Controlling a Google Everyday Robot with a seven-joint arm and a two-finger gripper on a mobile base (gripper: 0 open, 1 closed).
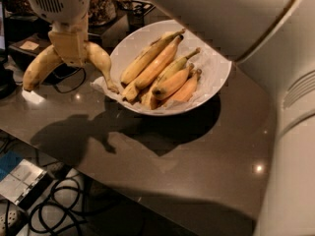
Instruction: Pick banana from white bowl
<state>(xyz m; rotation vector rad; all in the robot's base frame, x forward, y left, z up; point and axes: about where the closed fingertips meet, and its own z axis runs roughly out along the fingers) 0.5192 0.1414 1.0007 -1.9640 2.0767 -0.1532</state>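
We see the banana as a long, strongly arched fruit, pale yellow with a dull brownish cast, faint dark marks along its skin and a dark tip at each end. Its two ends droop downward, so that it forms an arch. The gripper sits at the top of that arch, its cream-coloured fingers clamped on the banana's middle from above, and one half of the fruit hangs out to either side of it. The longer, thicker half slopes down and away on the side far from the white bowl. The thinner half curves down on the bowl side, and its dark tip ends just at the bowl's rim; we cannot tell whether it touches. The banana is thus outside the bowl, held beside it over the dark table, with its shadow and the gripper's lying on the table below and a little ahead of the gripper. The bowl lies beside the gripper and lower than it, wide and round, and in it lie the smaller bananas, straighter and more orange, side by side and apart from the gripper. Below the table's near edge, under the gripper, we see looped black cables on the floor.
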